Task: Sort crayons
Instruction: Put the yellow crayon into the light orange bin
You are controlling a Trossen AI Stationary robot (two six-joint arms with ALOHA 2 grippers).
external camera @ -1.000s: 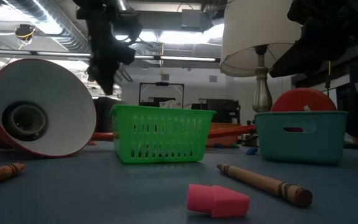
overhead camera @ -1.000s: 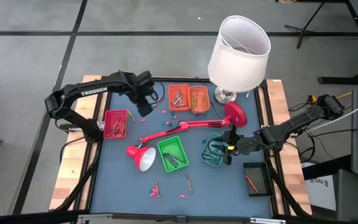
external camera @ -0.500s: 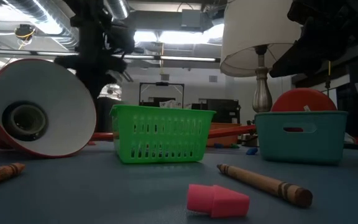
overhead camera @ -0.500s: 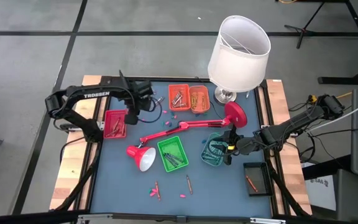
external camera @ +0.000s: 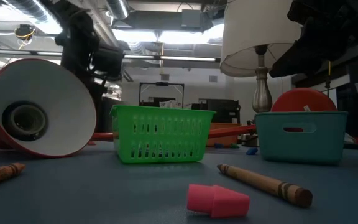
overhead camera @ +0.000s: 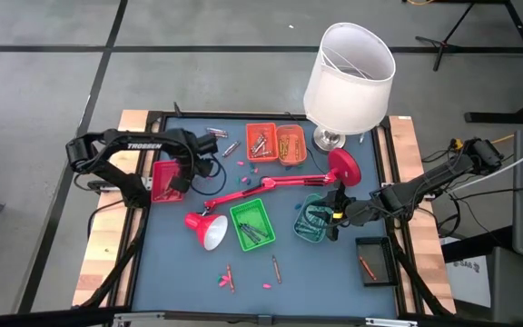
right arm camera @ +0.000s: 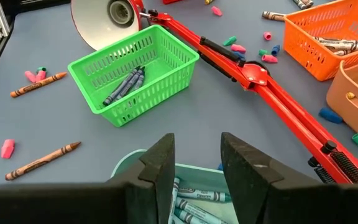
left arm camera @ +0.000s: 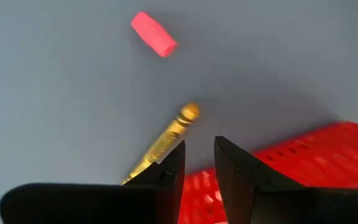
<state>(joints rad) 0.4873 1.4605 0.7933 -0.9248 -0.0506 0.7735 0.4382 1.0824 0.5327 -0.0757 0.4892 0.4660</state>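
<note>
My left hand point(left arm camera: 199, 163) hangs with fingers slightly parted, gripping nothing, a yellow crayon point(left arm camera: 164, 142) just beyond them beside the red tray point(left arm camera: 316, 162).

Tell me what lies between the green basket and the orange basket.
In the right wrist view, the long red desk lamp arm runs across between the green plastic basket and the orange plastic basket, with small eraser caps beside it.

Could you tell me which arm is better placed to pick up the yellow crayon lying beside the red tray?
The left. Its gripper hangs over the red tray's edge, with the yellow crayon just ahead of its open fingers. The right gripper sits across the table over the teal basket.
</note>
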